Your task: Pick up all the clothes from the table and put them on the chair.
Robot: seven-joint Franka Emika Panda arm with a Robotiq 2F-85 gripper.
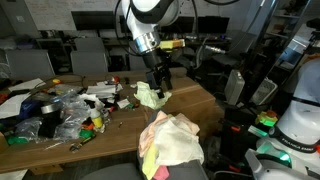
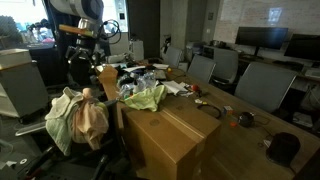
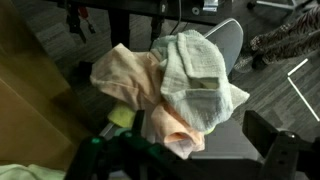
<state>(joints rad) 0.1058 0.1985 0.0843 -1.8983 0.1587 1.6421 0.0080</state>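
On the grey chair [image 3: 228, 45] lies a heap of clothes: a peach-orange piece [image 3: 125, 80], a white one [image 3: 200, 70] and some pink [image 1: 150, 150]. The same heap [image 2: 80, 118] shows on the chair in both exterior views. A pale yellow-green garment [image 1: 150, 96] [image 2: 146, 98] stays on the brown cardboard box at the table's end. My gripper [image 3: 188, 160] hangs above the heap on the chair, open, with nothing between its black fingers [image 3: 285, 150]. In an exterior view it [image 1: 159, 80] sits just past the table's end.
Clear plastic bags and colourful odds and ends [image 1: 70, 110] cover the far part of the table. Other office chairs [image 2: 262, 85] and desks with monitors [image 2: 270, 40] stand around. A white and green device [image 1: 295, 125] is beside the chair.
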